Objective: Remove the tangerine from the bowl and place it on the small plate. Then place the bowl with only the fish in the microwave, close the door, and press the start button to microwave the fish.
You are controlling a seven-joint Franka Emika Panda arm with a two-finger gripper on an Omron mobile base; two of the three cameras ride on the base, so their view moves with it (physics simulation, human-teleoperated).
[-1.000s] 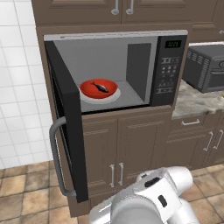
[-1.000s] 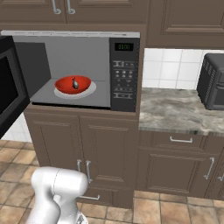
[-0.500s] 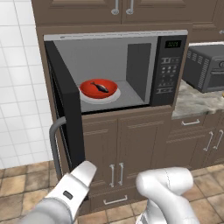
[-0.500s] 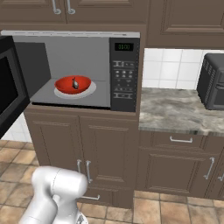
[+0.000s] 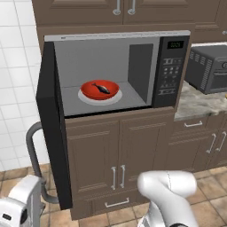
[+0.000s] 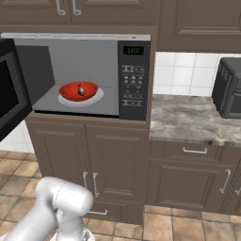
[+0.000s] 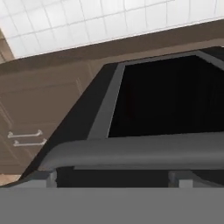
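Bowl (image 5: 99,90) sitting inside microwave (image 5: 115,73) with only fish (image 5: 101,88) in it, so tangerine removal and bowl loading looking done. Door (image 5: 52,133) standing wide open, swung out to left; closing it and pressing start on keypad (image 5: 168,77) remaining. Hand view looking close along door's dark window (image 7: 170,98), bar handle (image 7: 131,151) lying right across it. Fingers reading spread fully, holding nothing; contact with handle unclear.
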